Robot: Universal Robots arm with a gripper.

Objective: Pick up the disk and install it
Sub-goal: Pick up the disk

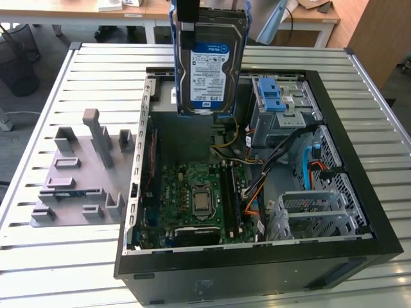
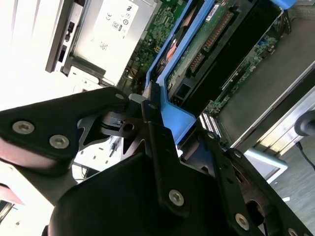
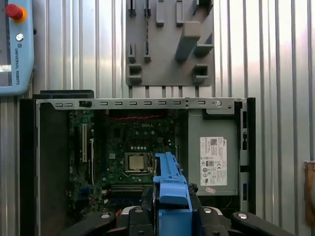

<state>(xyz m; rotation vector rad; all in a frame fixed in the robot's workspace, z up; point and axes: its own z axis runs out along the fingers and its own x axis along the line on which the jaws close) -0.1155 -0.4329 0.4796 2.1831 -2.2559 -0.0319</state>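
— Jaws sit nearest the lens in the second wrist view; what are they doing?
— I'm pinching the disk [image 2: 194, 54] by its blue bracket [image 2: 172, 118], circuit side showing.
— First wrist view?
— Straight down into the open case [image 3: 123, 103], power supply [image 3: 213, 147] beside the board [image 3: 133, 147].
— Exterior view?
— It tells height, which those don't: disk upright, well above the case. I'd keep it square, clear of cables [image 1: 282, 149].
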